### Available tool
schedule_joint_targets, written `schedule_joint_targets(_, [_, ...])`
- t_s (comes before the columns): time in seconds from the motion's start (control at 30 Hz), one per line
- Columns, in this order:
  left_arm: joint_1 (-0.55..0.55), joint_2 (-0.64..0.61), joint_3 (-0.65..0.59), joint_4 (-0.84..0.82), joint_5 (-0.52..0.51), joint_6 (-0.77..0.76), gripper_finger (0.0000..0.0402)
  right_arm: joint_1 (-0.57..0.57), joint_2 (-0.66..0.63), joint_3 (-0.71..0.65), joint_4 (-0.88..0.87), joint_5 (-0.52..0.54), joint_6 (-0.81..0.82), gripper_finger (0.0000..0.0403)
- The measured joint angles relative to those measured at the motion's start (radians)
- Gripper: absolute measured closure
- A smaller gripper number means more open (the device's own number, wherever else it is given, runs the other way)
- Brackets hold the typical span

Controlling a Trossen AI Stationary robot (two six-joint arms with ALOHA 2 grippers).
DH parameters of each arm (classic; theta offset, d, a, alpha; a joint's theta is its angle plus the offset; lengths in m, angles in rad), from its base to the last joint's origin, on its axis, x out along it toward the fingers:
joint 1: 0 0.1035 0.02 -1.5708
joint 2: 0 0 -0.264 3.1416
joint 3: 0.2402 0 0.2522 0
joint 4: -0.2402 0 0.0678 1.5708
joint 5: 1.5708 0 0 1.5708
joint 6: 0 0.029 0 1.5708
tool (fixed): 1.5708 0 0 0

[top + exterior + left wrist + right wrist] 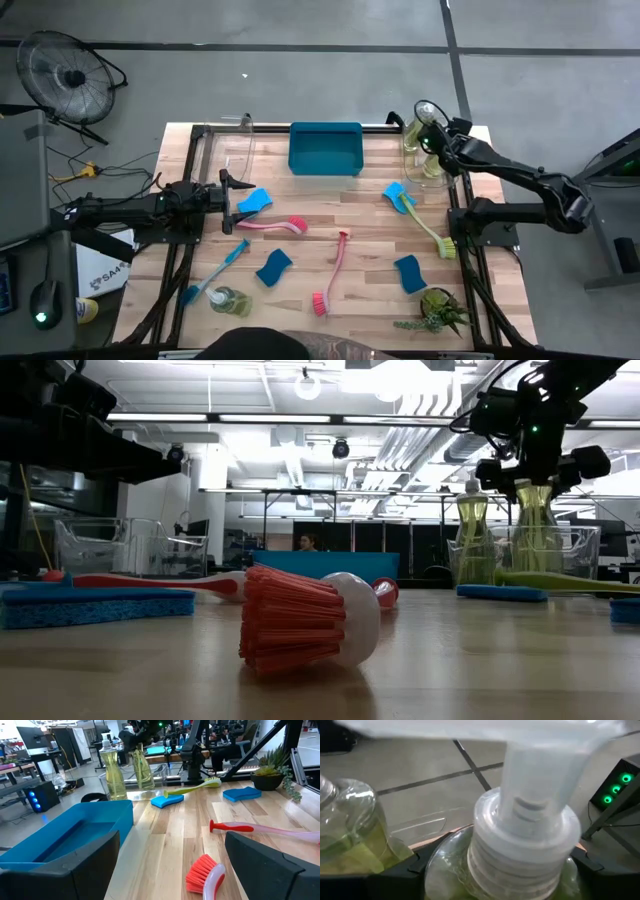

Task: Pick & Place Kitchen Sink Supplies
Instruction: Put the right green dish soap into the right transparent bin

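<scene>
My right gripper is at the table's far right corner, shut on a clear bottle of yellow-green liquid. That bottle is upright beside a second bottle in a clear bin. My left gripper hovers open at the left, next to a blue sponge and a pink brush. On the table lie a pink-red brush, a blue brush, a yellow-green brush, more sponges and a third bottle. My right gripper points more sideways than down, with one finger on each side of the bottle's shoulder, just under the white pump collar. The bottle stays upright. Its base is inside the bin, seen through the bin's clear wall.
A blue tray sits at the far middle of the table and a second clear bin at the far left. A spiky green plant stands near the front right. Dark frame rails run along both sides of the table.
</scene>
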Motion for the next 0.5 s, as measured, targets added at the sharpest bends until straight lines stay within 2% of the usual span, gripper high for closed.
schedule_joint_targets(0.27, [0.0,0.0,0.0,0.0,0.0,0.0,0.0046,-0.047,0.026,0.0,0.009,0.049,-0.001,0.0139])
schedule_joint_targets(0.5, [0.0,0.0,0.0,0.0,0.0,0.0,0.0046,-0.052,0.097,0.0,0.092,0.105,-0.047,0.0139])
